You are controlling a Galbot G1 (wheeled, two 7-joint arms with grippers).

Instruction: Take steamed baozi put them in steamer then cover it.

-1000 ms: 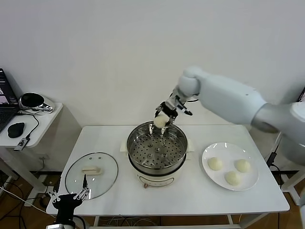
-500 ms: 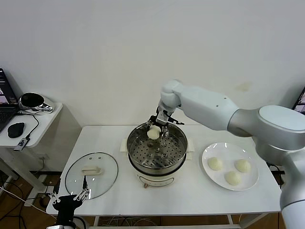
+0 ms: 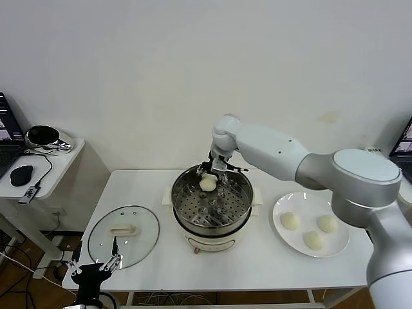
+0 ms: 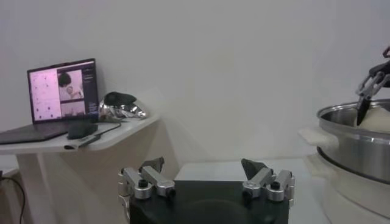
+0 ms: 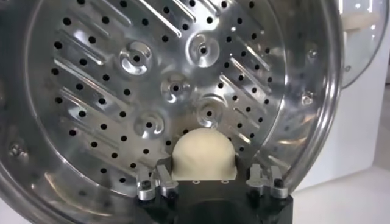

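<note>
right gripper (image 3: 210,178) over back of steamer (image 3: 239,212), jaws parted, first bun (image 3: 207,184) lying loose on its tray | three buns (image 3: 313,240) waited on plate (image 3: 341,248) | lid (image 3: 123,235) lay on table, unplaced | left gripper (image 3: 95,265) idle, open, by lid

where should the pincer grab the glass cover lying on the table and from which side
Grip the cream-white handle at the centre of the cover, coming straight down from above. The cover lies flat with its handle up, a raised bar that likely fits between the fingers; the glass dome and thin rim offer little purchase. The open left pincer sits nearest.
</note>
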